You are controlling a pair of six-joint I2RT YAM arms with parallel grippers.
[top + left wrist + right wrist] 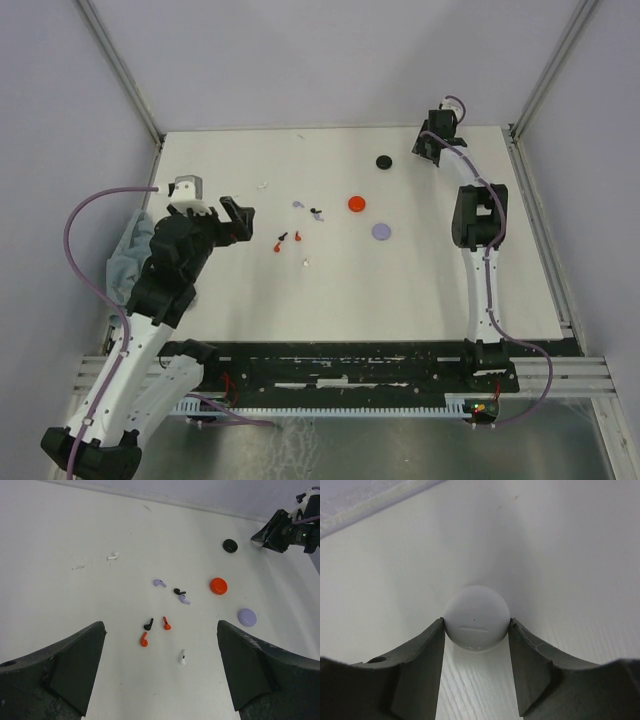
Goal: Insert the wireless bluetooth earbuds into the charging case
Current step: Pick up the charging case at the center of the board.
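Now right gripper around white case.

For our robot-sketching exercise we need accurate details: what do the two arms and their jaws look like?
Both the left arm and the right arm have slim white links joined by bulky black joint housings. A lavender cable runs in a loose loop beside each arm. The jaws are matte black, wedge-shaped and scuffed with pale wear marks along their edges.

The slim white-shelled left arm and right arm carry bulky matte-black joint housings and looping lavender cables; the left gripper has broad, scuffed charcoal wedge fingers.
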